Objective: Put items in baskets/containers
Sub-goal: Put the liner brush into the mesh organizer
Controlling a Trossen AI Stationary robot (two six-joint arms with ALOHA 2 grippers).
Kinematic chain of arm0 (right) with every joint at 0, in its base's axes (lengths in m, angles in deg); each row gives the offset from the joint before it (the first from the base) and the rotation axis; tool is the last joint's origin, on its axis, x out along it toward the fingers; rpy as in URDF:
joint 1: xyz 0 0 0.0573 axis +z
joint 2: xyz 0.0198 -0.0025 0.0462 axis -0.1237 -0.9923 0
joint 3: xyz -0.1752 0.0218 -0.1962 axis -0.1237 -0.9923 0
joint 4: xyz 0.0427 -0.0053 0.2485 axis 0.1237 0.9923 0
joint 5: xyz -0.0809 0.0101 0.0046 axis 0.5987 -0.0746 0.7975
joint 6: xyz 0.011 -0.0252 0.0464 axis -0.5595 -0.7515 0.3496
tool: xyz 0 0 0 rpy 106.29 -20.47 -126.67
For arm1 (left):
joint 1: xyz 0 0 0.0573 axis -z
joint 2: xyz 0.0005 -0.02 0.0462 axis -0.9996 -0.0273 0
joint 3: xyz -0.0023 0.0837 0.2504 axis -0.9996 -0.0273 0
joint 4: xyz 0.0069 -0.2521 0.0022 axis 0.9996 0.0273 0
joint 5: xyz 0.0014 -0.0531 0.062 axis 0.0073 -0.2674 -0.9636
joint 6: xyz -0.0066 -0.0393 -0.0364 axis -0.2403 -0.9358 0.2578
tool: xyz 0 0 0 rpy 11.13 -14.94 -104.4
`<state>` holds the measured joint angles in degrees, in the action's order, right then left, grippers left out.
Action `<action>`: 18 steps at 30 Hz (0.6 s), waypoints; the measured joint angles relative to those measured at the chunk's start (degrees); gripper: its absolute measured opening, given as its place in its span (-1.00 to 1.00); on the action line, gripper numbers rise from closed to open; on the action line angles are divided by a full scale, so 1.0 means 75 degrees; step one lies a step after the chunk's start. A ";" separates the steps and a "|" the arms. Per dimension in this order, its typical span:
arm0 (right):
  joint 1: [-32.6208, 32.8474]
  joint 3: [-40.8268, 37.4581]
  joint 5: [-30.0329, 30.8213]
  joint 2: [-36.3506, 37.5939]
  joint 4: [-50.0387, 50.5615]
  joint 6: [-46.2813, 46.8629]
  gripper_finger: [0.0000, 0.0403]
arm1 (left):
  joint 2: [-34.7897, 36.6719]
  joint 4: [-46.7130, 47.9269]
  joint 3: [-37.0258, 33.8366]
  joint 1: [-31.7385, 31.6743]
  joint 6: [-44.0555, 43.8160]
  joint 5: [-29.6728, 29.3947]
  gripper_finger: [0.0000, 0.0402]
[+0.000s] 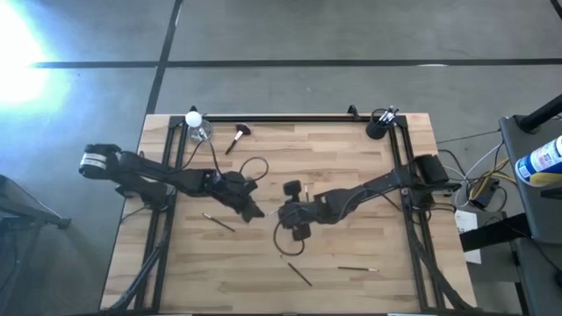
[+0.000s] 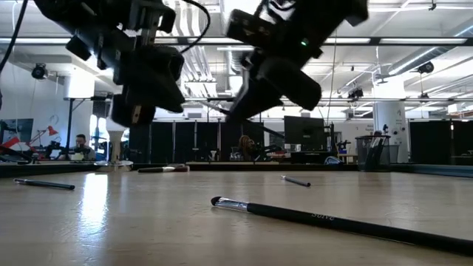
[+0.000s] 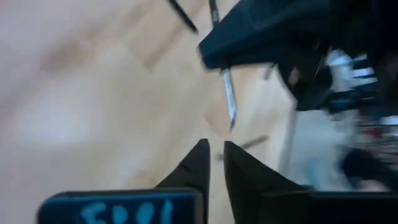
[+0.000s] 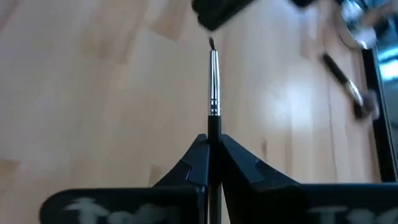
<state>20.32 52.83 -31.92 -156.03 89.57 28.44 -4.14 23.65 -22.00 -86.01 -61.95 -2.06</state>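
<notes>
- Step in hand, as judged: a handover of one thin brush (image 4: 213, 81) between the two arms, above the middle of the worktop (image 1: 369, 175).
- Right gripper (image 4: 213, 146) clamped on that brush, handle pinched between the fingers, metal ferrule and tip pointing forward toward the other arm.
- Left gripper (image 3: 214, 155) just in front of it, fingers a little apart and nothing between them; seems to be letting go, or already let go.
- In the high view both grippers close together at mid worktop, left (image 1: 248, 207) and right (image 1: 288, 213), both lifted off the wood.
- Cup (image 1: 378, 128) far away at the back right corner, near the frame rail; some brushes seem to stand in it already, too small to be sure.
- More thin brushes loose on the wood: one at the left (image 1: 219, 221), one near the front (image 1: 299, 274), one at the front right (image 1: 358, 269); the big brush (image 1: 236, 138) at the back.
- Next move probably: lay the held brush on the wood at mid worktop, then release.
</notes>
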 joint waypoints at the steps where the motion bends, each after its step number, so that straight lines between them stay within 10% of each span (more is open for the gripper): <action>1: -0.0034 -0.0267 0.0021 0.0141 -0.0189 0.0195 -0.93 | 0.0116 0.0095 -0.0006 -0.0034 0.0405 -0.0280 -0.76; 9: -0.0386 -0.2761 0.0237 0.2150 -0.2113 0.1811 -0.93 | 0.0612 -0.2835 -0.1271 -0.0484 0.2851 -0.1021 -0.65; 18: -0.1584 -0.4956 0.2975 0.5208 -0.2782 0.2905 -0.93 | 0.0174 -0.6883 -0.2915 -0.1198 0.3370 -0.0909 -0.65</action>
<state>8.44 15.67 -9.61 -116.97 68.70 50.23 -2.83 -27.97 -43.87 -95.00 -36.67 -8.89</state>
